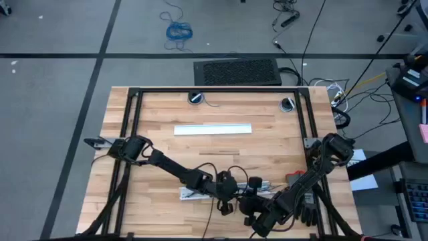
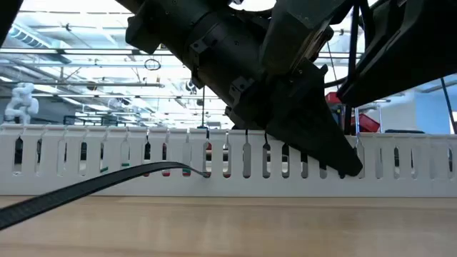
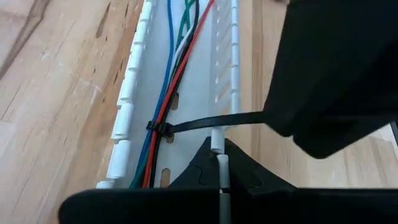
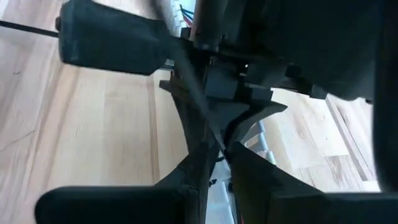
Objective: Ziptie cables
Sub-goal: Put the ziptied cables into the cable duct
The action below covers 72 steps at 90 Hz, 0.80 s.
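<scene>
A white slotted strip (image 3: 140, 74) lies near the table's front edge and forms an open channel. The cables (image 3: 163, 93), blue, red, green, white and black wires, run along inside it. A black ziptie is looped round them, its head (image 3: 159, 129) on top. Its tail (image 3: 211, 121) runs out over the near wall toward my right gripper (image 4: 217, 148), which is shut on a dark strip. My left gripper (image 3: 217, 155) is shut on the channel's near wall. In the low view a dark ziptie tail (image 2: 86, 187) slants from the channel toward the near left. My left gripper pinches one white tooth of the strip's near wall (image 3: 216, 140) between its two fingers, which come along the strip from the table's left. The strip lies flat on the table. My right gripper pinches the ziptie's tail (image 4: 208, 124) at its fingertips, from the near side. The tail runs on past the fingers toward the wrist and looks stretched straight from the head to the gripper.
A smooth white strip (image 1: 212, 129) lies across the table's far middle. A red-handled tool (image 1: 294, 177) and dark gear (image 1: 309, 213) sit at the near right. Black frame rails (image 1: 134, 107) border the table. Both arms crowd the near centre.
</scene>
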Tool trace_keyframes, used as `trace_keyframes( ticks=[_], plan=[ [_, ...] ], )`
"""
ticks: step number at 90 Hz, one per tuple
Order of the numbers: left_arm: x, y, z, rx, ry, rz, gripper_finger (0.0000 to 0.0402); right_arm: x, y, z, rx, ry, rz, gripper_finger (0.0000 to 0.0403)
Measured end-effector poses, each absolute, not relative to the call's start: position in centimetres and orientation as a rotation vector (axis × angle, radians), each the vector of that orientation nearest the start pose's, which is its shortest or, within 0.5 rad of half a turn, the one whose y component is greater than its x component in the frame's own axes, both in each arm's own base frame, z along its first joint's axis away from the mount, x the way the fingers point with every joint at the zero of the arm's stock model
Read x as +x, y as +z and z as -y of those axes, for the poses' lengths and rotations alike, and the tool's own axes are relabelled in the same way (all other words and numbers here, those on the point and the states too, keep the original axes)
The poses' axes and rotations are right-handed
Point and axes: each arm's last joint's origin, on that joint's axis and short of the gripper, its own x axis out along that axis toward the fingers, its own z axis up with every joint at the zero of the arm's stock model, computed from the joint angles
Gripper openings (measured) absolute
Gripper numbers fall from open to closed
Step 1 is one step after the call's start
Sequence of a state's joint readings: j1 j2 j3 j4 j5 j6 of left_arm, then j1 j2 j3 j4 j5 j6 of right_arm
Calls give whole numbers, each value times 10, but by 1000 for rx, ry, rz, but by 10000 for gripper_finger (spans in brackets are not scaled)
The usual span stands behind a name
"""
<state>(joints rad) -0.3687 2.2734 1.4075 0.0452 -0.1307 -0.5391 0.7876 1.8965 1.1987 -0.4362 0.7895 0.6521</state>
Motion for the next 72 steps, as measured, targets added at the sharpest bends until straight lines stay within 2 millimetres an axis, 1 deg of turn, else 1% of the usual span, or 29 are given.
trace_keyframes(
  ticks=[15,20,26,31,58,72],
  plan=[
    [431,87,163,-303,-6,-830,0,277,163,-243,-202,-272,-724,50],
    [431,87,163,-303,-6,-830,0,277,163,-242,-201,-275,-724,39],
    [431,87,163,-303,-6,-830,0,277,163,-243,-207,-269,-724,15],
    [431,87,163,-303,-6,-830,0,277,163,-244,-208,-267,-723,5],
    [431,87,163,-308,-3,-830,0,276,161,-245,-129,-218,-788,1],
    [431,87,162,-309,-1,-830,0,275,160,-245,-122,-223,-790,1]
  ],
)
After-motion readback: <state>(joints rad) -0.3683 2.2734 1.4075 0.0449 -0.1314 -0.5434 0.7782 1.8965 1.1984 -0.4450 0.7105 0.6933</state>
